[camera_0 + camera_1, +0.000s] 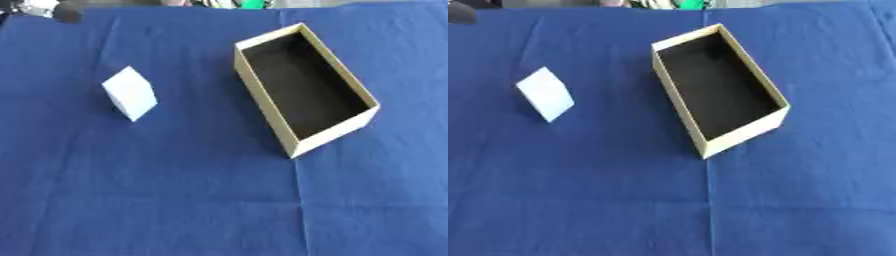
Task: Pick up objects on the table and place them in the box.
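Nearest you, the bench (175, 210) is covered by a dark blue cloth (105, 175) that fills the whole near half, crossed only by faint fold lines (one runs near to far under the box's near corner). That gives you open room across the near side, left and right.

Farther back on the left lies a small pale, whitish block (130, 93), tilted on the cloth, with blue all around it and nothing touching it. No lettering can be read on its faces.

To its right, well apart from it, stands the open box (262, 95), tan-walled with a dark inside, set askew so its near corner points toward you and its long side runs to the far left. Its walls show no label.

Only a bit of one robot hand appears in either eye view, at the far left edge, so you cannot tell how the hands' fingers stand.
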`<state>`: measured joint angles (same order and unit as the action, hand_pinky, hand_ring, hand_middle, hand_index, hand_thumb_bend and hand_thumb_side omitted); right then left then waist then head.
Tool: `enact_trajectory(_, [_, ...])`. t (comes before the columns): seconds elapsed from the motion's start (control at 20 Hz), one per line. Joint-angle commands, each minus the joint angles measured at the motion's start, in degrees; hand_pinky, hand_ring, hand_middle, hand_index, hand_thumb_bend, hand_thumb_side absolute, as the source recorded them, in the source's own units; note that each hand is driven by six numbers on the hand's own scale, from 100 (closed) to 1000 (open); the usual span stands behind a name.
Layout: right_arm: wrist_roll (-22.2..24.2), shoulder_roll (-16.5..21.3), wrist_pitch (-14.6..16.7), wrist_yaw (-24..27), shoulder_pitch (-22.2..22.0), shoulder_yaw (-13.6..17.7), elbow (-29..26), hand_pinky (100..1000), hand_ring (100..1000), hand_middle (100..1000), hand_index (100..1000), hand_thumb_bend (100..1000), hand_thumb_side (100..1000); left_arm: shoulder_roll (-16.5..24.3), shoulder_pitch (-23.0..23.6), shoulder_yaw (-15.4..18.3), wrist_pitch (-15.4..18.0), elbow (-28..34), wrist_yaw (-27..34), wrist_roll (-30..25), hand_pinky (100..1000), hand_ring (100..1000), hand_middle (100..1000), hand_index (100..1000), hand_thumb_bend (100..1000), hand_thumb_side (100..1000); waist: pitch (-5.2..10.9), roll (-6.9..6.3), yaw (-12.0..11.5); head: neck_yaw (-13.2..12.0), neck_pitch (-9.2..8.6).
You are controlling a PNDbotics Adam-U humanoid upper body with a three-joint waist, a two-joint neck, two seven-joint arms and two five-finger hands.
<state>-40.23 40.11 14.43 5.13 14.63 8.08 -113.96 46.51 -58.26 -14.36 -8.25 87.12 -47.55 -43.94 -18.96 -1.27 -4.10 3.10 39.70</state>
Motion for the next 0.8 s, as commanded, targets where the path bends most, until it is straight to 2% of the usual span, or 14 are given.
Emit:
enact_trajectory(0.05, [0.2, 2.1, -0.2, 0.3, 0.5, 0.3, -0.6, 683, 800, 687, 812, 100, 982, 1.6, -2.1, -1.9, -0.5, -1.2, 2.3, -2.5, 825, 918, 860, 979, 1000, 1000, 2.27, -0.09, -0.1, 0.1, -0.1])
enact_trajectory(0.4, [0.5, 1.9, -0.4, 0.6, 0.6, 0.1, -0.6, 683, 798, 678, 811, 100, 983, -0.4, -3.4, -4.9, -2.1, -5.8, 5.3, -6.2, 824, 914, 826, 970, 1000, 1000, 2.42, -0.24, 0.0, -0.4, -0.29])
enact_trajectory(0.45, [0.5, 1.8, -0.4, 0.6, 0.6, 0.1, -0.6, 683, 797, 677, 811, 100, 982, -0.7, -3.5, -5.2, -2.3, -6.5, 5.7, -6.5, 826, 918, 835, 989, 1000, 950, 2.43, -0.26, 0.0, -0.4, -0.3])
enact_trajectory(0.5, [0.5, 1.8, -0.4, 0.6, 0.6, 0.1, -0.6, 683, 797, 676, 811, 100, 982, -0.9, -3.5, -5.4, -2.2, -7.1, 6.2, -6.9, 836, 934, 856, 1000, 935, 811, 2.42, -0.27, 0.1, -0.5, -0.35])
enact_trajectory(0.6, [0.6, 1.7, -0.5, 0.6, 0.6, 0.1, -0.6, 684, 796, 673, 811, 100, 983, -1.2, -3.2, -5.8, -0.6, -7.9, 8.3, -7.8, 841, 949, 878, 1000, 818, 591, 2.36, -0.31, 0.2, -0.6, -0.45])
enact_trajectory(0.75, [0.5, 1.6, -0.6, 0.7, 0.7, 0.1, -0.6, 684, 795, 672, 811, 100, 984, -0.9, -2.6, -5.8, 3.3, -8.8, 10.9, -8.0, 853, 961, 900, 1000, 787, 493, 2.23, -0.37, 0.3, -0.4, -0.51])
enact_trajectory(0.8, [0.6, 1.6, -0.6, 0.6, 0.7, 0.1, -0.6, 684, 795, 671, 811, 100, 984, -0.7, -2.4, -5.7, 4.7, -9.1, 11.4, -8.0, 854, 963, 903, 1000, 784, 486, 2.19, -0.4, 0.3, -0.4, -0.53])
